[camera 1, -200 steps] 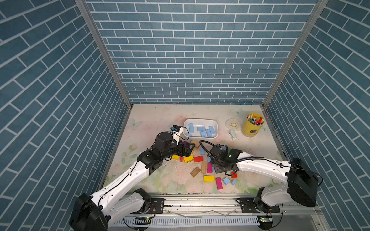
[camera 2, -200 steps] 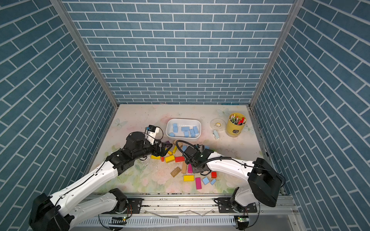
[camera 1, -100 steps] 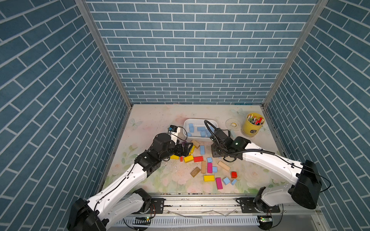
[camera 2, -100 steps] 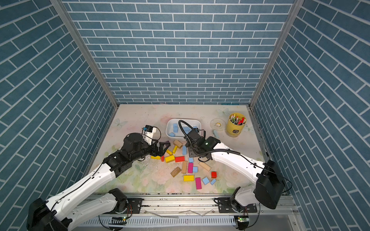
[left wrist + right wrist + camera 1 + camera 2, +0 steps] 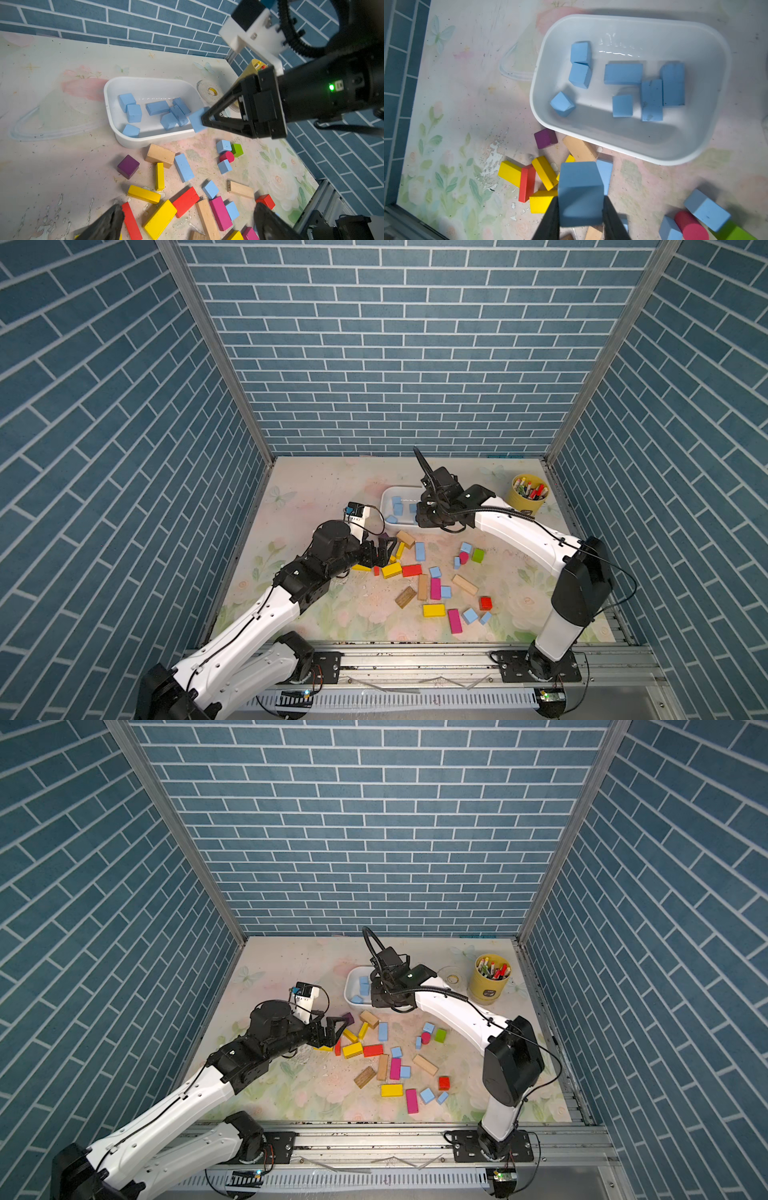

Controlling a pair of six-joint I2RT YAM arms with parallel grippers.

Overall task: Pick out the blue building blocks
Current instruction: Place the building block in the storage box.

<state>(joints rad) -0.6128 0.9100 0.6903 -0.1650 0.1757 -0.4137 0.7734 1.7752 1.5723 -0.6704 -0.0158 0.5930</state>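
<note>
The left fingers [image 5: 106, 225] stand spread wide with nothing between them. They hang high over the left end of a loose pile of painted yellow and red bricks in the middle of the worktop [image 5: 316, 489], a pale floral-printed surface, scuffed in places. Just past them sits a glossy purple cube [image 5: 128, 166], then a bare-wood brick [image 5: 160, 155] with a long blue brick just beside its end. More of the blue building blocks [image 5: 434, 571], matte sky-blue cubes and short square-edged bricks, lie scattered through the pile toward the near right corner. They are mixed with magenta, green and wooden pieces. Behind the pile, toward the far edge, a smooth white plastic tub [image 5: 535, 87] with rounded corners holds seven of the blue ones: four cubes and three bricks, two of the bricks lying side by side and touching. At the tub's near right corner the right fingers [image 5: 551, 220] are clamped on two opposite faces of the held blue block [image 5: 580, 193], most of which juts past the tips; whether it touches the rim cannot be told. A cylindrical yellow cup [image 5: 527, 506] of pens stands in the far right corner.
</note>
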